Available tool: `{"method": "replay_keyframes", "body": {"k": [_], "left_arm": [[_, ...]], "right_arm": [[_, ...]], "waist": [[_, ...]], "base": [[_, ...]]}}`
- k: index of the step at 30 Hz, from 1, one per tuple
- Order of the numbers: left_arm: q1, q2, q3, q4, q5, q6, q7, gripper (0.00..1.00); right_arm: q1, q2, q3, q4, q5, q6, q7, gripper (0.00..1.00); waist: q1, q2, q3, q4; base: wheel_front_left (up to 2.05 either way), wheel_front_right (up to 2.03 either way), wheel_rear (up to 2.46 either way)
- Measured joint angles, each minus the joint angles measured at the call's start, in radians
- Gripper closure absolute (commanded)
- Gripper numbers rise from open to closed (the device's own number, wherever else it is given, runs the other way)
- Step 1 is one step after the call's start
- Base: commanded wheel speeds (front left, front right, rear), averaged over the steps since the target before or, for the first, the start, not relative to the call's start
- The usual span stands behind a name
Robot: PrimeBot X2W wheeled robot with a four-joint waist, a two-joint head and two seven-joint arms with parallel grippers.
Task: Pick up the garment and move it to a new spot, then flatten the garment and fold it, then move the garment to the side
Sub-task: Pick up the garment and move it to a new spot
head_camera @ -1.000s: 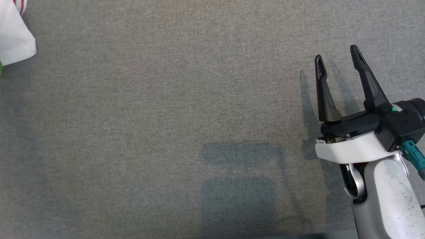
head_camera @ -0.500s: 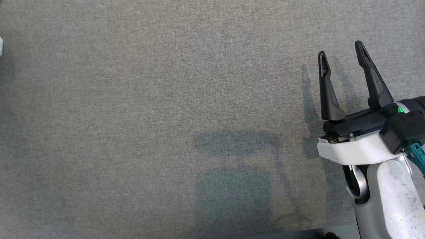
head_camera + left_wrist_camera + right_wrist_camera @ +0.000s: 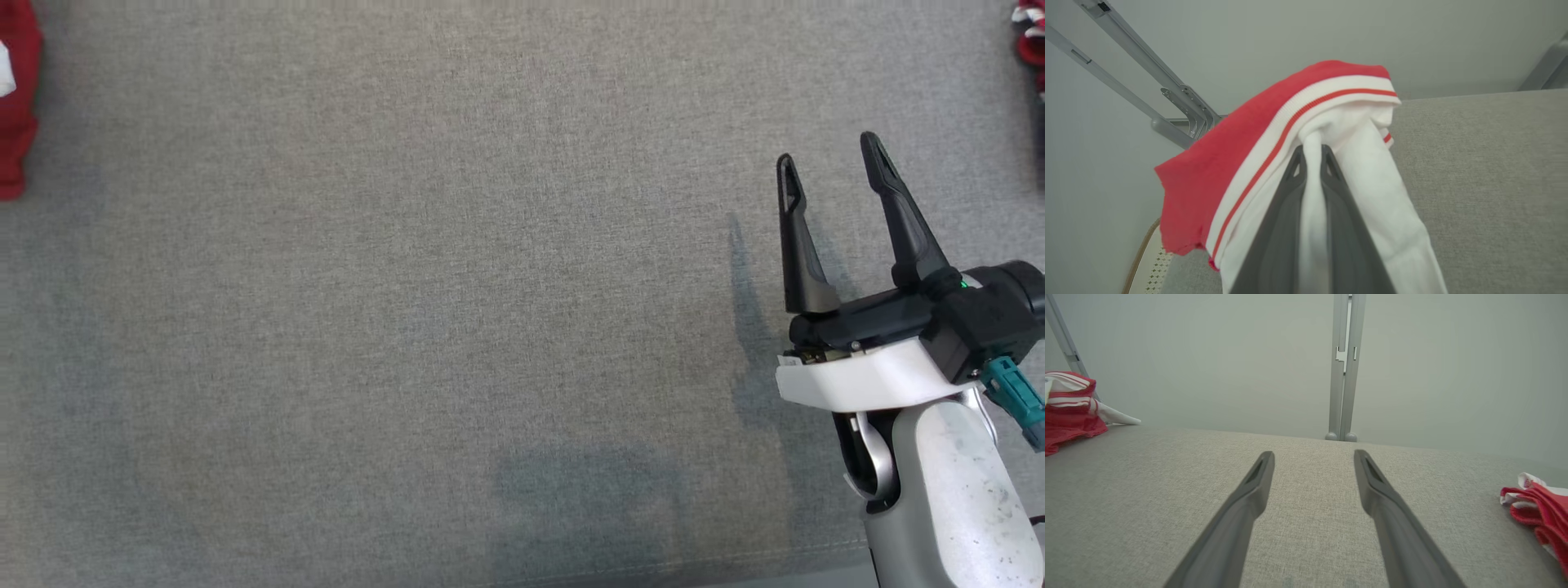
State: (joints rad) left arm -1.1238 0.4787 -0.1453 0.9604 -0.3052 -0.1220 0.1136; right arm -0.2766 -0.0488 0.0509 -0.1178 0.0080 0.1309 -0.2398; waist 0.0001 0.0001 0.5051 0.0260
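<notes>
Left claw (image 3: 1312,151) pinched on the garment (image 3: 1274,134) at the left edge of the grey cloth surface (image 3: 408,286); right claw (image 3: 828,151) spread wide.

Nearest me, by the front right corner, my right claw hovers over bare cloth with its two dark fingers well apart and nothing between them. On my left wrist camera the fingers are drawn narrow around a fold of white fabric. The rest of the garment bunches over the tips: a red body, then a white ribbed band with a thin red stripe, and a white panel trailing back toward me. I cannot tell whether it is clear of the cloth. From the head camera it is a red patch at the far left edge. Farther off, by the far right corner, lies a second red-and-white piece (image 3: 1539,506), folded. Behind the far edge stand metal posts (image 3: 1345,367) against a pale wall (image 3: 1208,355).
</notes>
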Motion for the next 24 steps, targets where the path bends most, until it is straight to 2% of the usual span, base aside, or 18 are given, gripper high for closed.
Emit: {"method": "replay_keyframes", "body": {"k": [6, 16, 24], "left_arm": [[-0.005, -0.036, -0.061, -0.057, -0.028, -0.006, -0.003, 1.0], [0.044, -0.096, -0.231, -0.207, -0.128, -0.007, 0.045, 1.0], [0.12, -0.205, -0.294, -0.26, -0.162, -0.007, 0.065, 1.0]], "right_arm": [[0.02, 0.0, -0.006, 0.044, 0.027, 0.0, -0.008, 0.0], [0.064, 0.0, -0.008, 0.105, 0.069, 0.0, -0.017, 0.0], [0.088, 0.0, -0.009, 0.13, 0.105, 0.0, -0.022, 0.0]], "waist": [[-0.0001, 0.0, -0.083, 0.001], [-0.0001, 0.0, -0.224, -0.013], [-0.0001, 0.0, -0.287, -0.061]], "base": [[0.0, 0.0, 0.0], [0.0, 0.0, 0.0], [0.0, 0.0, 0.0]]}}
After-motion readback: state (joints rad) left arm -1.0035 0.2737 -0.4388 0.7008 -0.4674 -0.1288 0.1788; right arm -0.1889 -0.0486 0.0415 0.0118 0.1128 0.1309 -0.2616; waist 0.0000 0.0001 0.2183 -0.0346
